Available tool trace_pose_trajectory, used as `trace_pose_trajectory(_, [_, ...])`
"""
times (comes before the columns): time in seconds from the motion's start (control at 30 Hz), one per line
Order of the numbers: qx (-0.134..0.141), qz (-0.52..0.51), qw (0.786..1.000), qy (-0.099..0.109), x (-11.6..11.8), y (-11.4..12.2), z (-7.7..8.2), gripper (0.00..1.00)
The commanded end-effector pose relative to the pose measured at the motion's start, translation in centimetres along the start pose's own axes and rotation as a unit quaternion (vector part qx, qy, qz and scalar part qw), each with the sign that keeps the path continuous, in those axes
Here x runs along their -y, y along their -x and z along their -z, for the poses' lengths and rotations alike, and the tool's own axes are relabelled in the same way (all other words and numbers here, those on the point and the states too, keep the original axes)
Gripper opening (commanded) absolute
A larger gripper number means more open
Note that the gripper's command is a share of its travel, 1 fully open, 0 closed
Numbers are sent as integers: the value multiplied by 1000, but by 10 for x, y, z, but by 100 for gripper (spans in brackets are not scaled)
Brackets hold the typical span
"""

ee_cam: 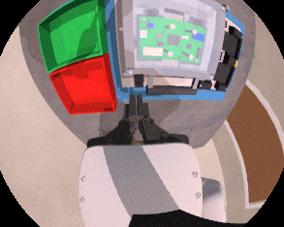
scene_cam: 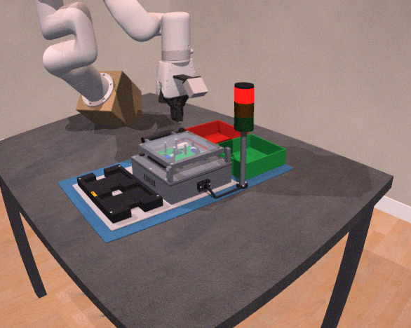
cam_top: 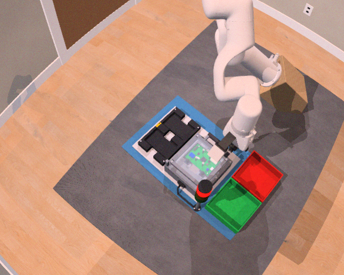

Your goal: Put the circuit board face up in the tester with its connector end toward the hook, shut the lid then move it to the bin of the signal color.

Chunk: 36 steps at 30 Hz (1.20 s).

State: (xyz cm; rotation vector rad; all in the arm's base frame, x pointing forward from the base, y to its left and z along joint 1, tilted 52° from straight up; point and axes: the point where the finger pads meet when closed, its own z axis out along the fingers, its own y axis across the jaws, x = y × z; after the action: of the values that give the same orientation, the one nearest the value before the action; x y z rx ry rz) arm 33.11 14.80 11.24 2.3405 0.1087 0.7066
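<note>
Nearest the exterior camera on the counter [scene_cam: 205, 247] sat one blue mat [scene_cam: 103, 233], and on it one black tray [scene_cam: 117, 197] with two pockets, both bare of any board. Just behind stood one grey tester [scene_cam: 179, 176], its clear lid [scene_cam: 181, 148] down, and the one green circuit board [scene_cam: 177, 152] lay inside under that lid. One signal tower [scene_cam: 243, 106] rose beside it, top segment glowing red. Beyond that, two bins touched side by side: green bin [scene_cam: 262, 155] nearer, red bin [scene_cam: 212, 131] farther. Farthest back, one gripper [scene_cam: 177, 113] hung above the tester's far edge, clenched tight on nothing, clear of the lid.

The top view showed the board [cam_top: 202, 158] partly hidden beneath the wrist camera block; the wrist view laid the whole board [ee_cam: 172, 39] open through the lid, with the closed fingers pointing at the tester's near edge. Only the exterior view showed the tower's three stacked segments.
</note>
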Motion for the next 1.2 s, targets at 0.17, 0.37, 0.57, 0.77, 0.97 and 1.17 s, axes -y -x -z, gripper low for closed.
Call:
trace_pose_trajectory(0.17, [-1,0,1000,-1,1,-1,-1,0])
trace_pose_trajectory(0.37, [-1,0,1000,-1,1,-1,-8,0])
trace_pose_trajectory(0.57, [-1,0,1000,-1,2,-2,-20,0])
trace_pose_trajectory(0.77, [-1,0,1000,-1,2,-2,-25,0])
trace_pose_trajectory(0.97, [-1,0,1000,-1,2,-2,-25,0])
trace_pose_trajectory(1.17, [-1,0,1000,-1,2,-2,-26,0])
